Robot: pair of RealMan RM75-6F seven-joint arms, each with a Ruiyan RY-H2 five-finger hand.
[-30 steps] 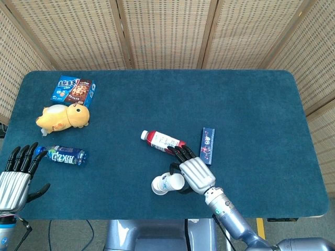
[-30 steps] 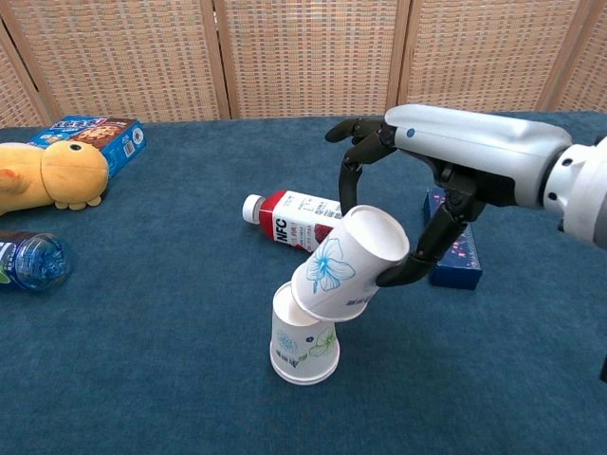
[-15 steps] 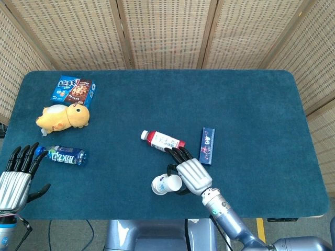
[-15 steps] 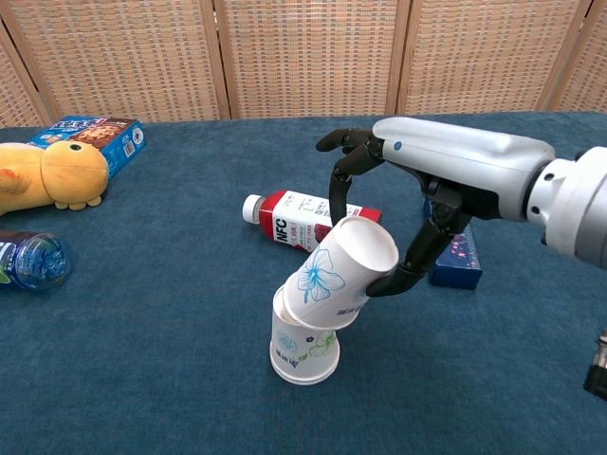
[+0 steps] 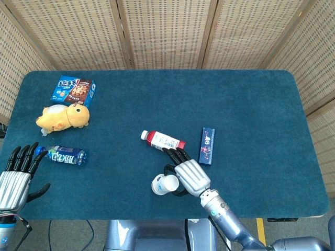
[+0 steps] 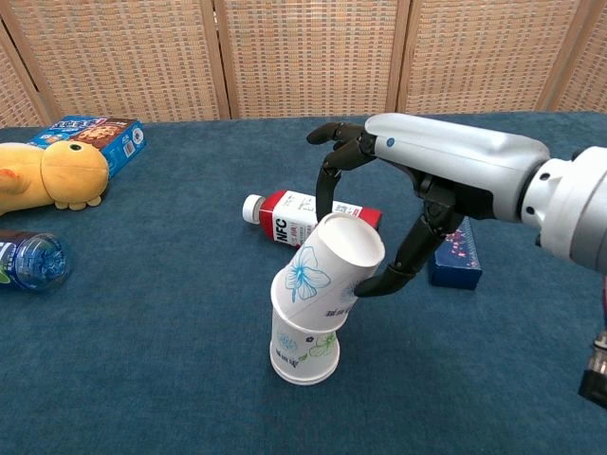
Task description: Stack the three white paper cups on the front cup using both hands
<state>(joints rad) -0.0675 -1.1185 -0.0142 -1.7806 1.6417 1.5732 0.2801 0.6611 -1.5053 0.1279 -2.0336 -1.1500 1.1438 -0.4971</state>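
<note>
R hand grasps tilted top cup, rim resting over upside-down bottom cup at front of surface. L hand released, fingers apart, near water bottle.

The bench wears a matt, napped teal cloth. The two cups are matt white paper with printed flowers. The right hand has a smooth, satin silver shell and glossy black fingers; the left hand shows ribbed silver metal. The red bottle and the blue bottle are shiny plastic. The duck is soft yellow plush. Both boxes look like glossy card. The screen behind is coarse woven cane in wood frames.
</note>
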